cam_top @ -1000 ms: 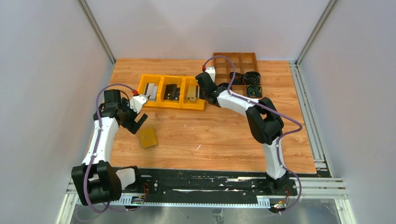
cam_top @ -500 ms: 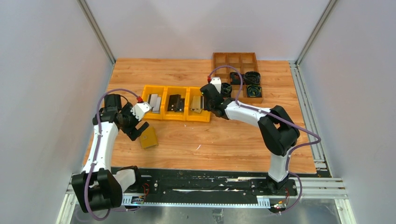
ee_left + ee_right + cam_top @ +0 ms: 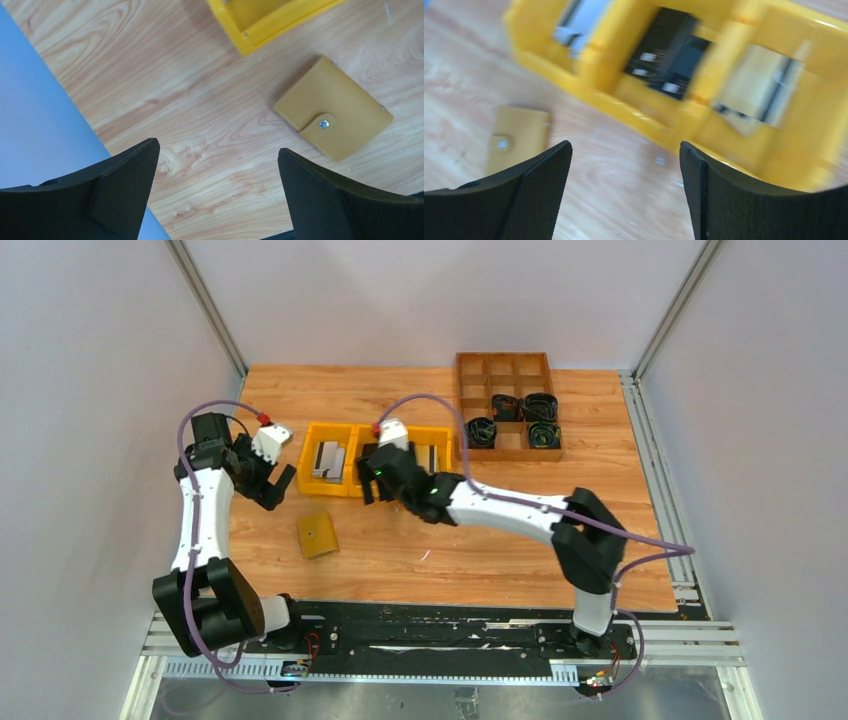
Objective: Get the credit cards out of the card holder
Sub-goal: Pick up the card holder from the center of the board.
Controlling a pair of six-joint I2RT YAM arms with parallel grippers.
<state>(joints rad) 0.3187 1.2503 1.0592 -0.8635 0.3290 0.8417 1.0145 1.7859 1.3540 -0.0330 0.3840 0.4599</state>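
Your right claw (image 3: pixel 624 150) stands wide open with nothing between its fingers. It hangs over the near rim of the middle compartment of the yellow bins (image 3: pixel 306 458), a row of three that sits left of centre on the table, toward the far edge. Its wrist view is blurred, so fine detail there is hard to read. Your left claw (image 3: pixel 217 150) is also spread fully and empty. It hovers above bare wood near the left edge of the table, just outside the left end of the bins. The credit cards appear to be sorted into those bins: silver-grey cards (image 3: pixel 328 458) lie in the left compartment, black cards (image 3: pixel 666 55) in the middle one, and beige-gold cards (image 3: pixel 756 95) in the right one. The card holder (image 3: pixel 332 115) lies flat on the table between the bins and the near edge, toward the left, apart from both claws and touching nothing else. Its flap is down and the snap looks fastened, so you cannot see whether anything is inside. Judging from this, none of the removal looks done. What remains is to take the cards out of the holder, and that would mean opening it. The wooden tray (image 3: pixel 505 365) by the far right corner plays no part.
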